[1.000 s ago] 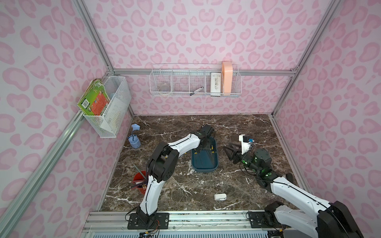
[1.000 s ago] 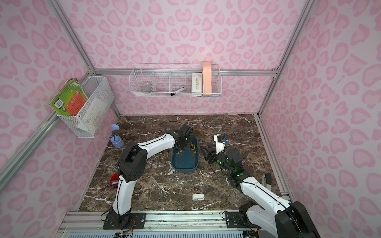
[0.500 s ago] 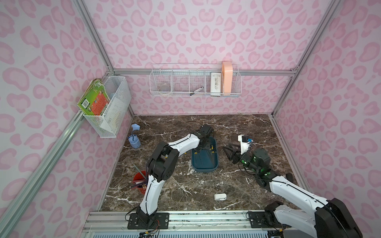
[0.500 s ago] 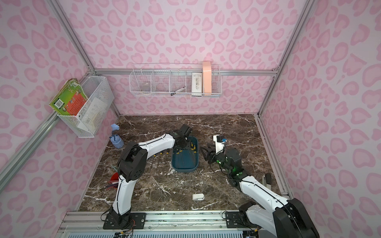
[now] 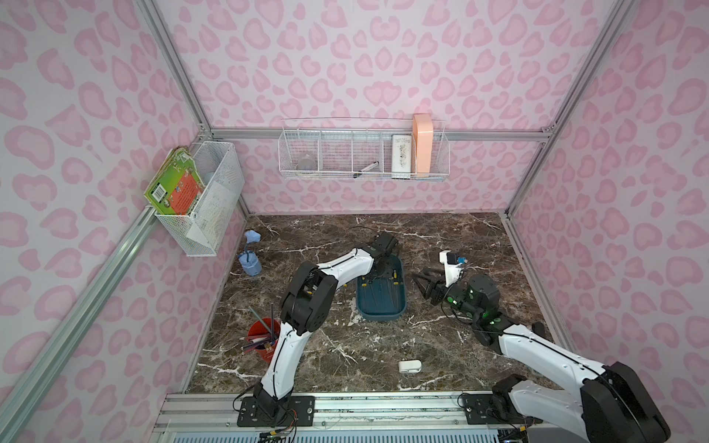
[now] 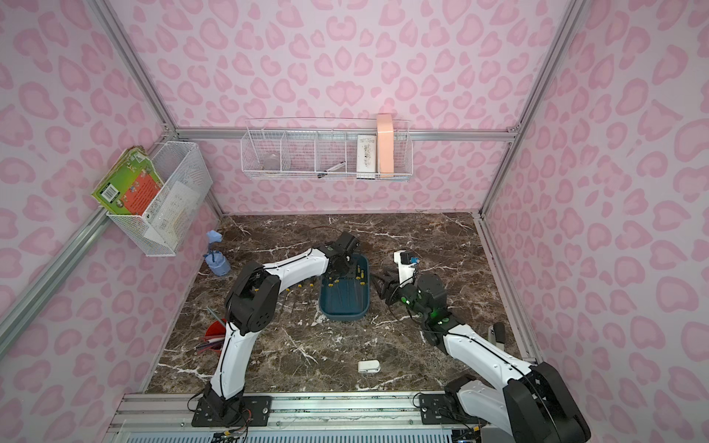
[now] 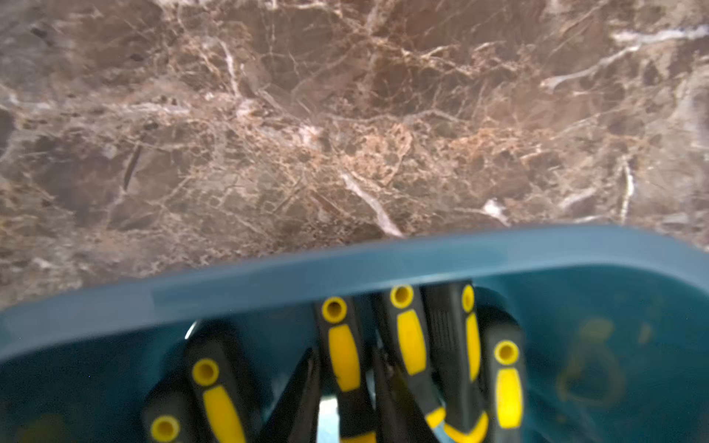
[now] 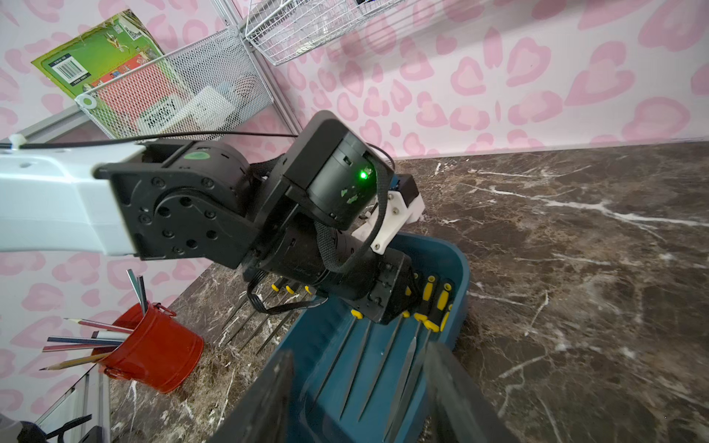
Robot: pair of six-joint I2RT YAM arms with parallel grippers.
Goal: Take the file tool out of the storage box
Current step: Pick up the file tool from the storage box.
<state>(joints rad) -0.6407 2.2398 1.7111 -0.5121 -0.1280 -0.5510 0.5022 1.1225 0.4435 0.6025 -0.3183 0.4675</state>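
Observation:
The storage box (image 5: 380,316) (image 6: 343,316), a dark teal tub, lies mid-table with several file tools (image 8: 410,345) in it, their black-and-yellow handles at its far end. My left gripper (image 5: 378,267) (image 6: 339,268) reaches down into that far end. In the left wrist view its fingers (image 7: 299,391) flank one file handle (image 7: 343,356) below the box rim (image 7: 345,268). A thin gap shows beside the handle, so the jaws are narrowly open. My right gripper (image 5: 422,280) (image 8: 360,399) hovers open and empty just right of the box.
Several more files (image 6: 303,285) (image 8: 268,318) lie on the marble left of the box. A red cup (image 5: 262,337) of pencils stands front left, a small white item (image 5: 409,366) in front, and a blue object (image 5: 249,262) by the left wall. Wire baskets (image 5: 362,157) (image 5: 203,199) hang on the walls.
My left gripper stays at the box's far end and its jaws have spread slightly. The right gripper has barely moved.

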